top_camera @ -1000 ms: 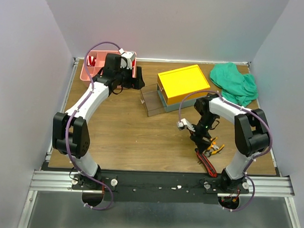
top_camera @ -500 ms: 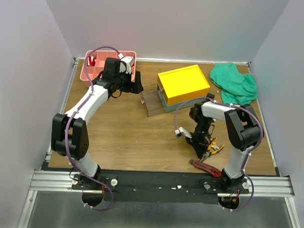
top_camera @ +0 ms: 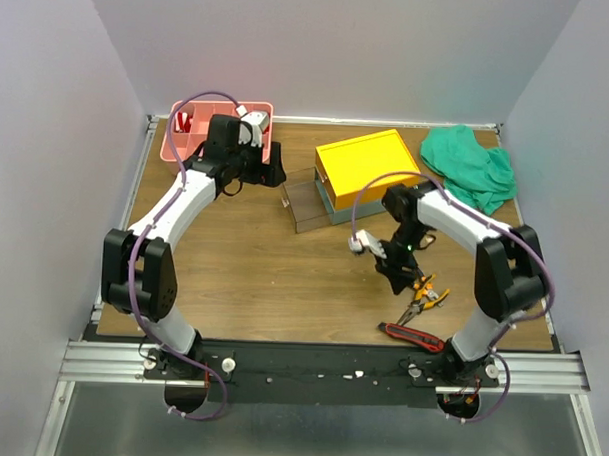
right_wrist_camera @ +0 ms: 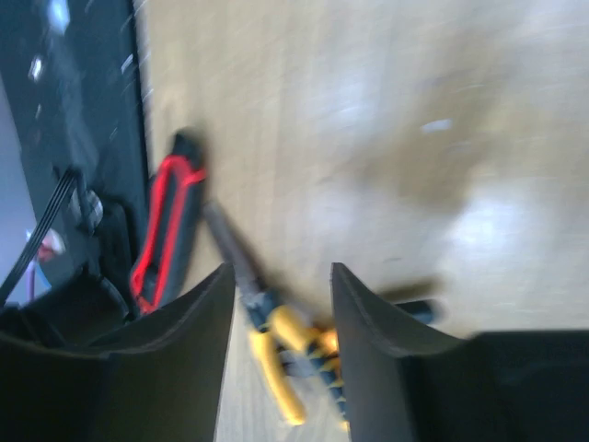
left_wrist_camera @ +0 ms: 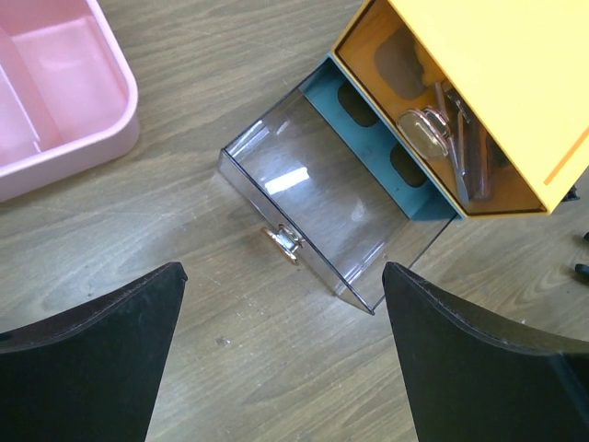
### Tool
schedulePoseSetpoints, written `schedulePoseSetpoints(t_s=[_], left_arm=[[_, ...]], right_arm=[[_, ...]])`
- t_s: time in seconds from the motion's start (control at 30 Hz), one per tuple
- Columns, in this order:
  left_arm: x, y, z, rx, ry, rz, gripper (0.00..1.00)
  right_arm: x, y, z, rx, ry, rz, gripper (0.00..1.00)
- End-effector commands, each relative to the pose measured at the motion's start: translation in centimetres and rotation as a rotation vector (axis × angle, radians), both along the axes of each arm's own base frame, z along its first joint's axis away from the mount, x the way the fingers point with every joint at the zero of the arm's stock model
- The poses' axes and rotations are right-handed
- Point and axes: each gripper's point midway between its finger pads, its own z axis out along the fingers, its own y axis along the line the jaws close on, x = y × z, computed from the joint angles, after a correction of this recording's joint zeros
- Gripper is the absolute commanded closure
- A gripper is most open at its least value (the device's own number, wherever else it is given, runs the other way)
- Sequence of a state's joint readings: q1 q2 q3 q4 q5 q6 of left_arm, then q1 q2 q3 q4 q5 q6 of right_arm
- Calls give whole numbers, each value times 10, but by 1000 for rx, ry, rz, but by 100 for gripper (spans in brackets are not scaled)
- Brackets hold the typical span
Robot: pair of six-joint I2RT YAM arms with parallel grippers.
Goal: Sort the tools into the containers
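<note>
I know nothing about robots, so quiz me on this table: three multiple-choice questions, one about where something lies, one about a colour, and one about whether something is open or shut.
1. Where does the red-and-black cutter lie?
A in the pink plastic tray; B on the wooden table, beside the orange-and-black pliers; C on the green cloth.
2. What colour is the lid of the grey rectangular toolbox?
A yellow; B blue; C white.
3. How is the toolbox's clear plastic drawer?
A shut; B lifted out; C pulled open.
Answers: B, the top view shows it on bare wood by the pliers; A, the lid is bright yellow; C, the left wrist view shows it slid out.
</note>
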State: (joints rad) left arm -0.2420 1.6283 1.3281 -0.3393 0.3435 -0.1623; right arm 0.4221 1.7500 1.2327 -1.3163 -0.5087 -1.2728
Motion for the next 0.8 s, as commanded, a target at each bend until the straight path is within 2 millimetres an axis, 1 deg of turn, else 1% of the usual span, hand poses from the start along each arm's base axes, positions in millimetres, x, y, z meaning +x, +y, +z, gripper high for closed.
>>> schedulePoseSetpoints(t_s=[0.0,0.03,0.07,0.2,0.33,0.37,0.4,0.47,0.53,0.57,0.6,0.7,0.77], left_arm=[[-4,9,19,21,-70,8,1],[-7,9,15,24,-62,7,1],[-8,10,13,26,-60,7,1],[-13,12,4,39,-41,3,1],[-14,13,-1,51,-33,1,1],[-13,14,-1,57,-32,3,1],[-13,15,-1,61,-32,4,1],[-12,16,-2,72,-32,1,1],[-11,17,-3,83,-34,0,1],[-9,17,-2,87,-39,-2,1],[-8,17,-2,89,-40,-4,1],[-4,17,-3,96,-43,-7,1],[-1,16,-6,99,-39,-7,1]], right_arm=[[-32,-32,-4,-28,-80,187,42],[-34,-33,-7,-18,-100,193,42],[-29,-29,-11,1,-133,211,42],[-29,-14,-18,33,-142,229,41],[-38,1,-22,77,-146,259,41],[-40,5,-26,91,-153,269,39],[-42,8,-25,108,-162,270,38],[-45,11,-28,124,-176,294,38],[-53,10,-32,125,-176,299,38],[-54,14,-33,130,-189,308,38],[-60,11,-38,125,-181,313,38],[-58,17,-42,121,-221,305,38],[-63,18,-45,111,-206,309,38]])
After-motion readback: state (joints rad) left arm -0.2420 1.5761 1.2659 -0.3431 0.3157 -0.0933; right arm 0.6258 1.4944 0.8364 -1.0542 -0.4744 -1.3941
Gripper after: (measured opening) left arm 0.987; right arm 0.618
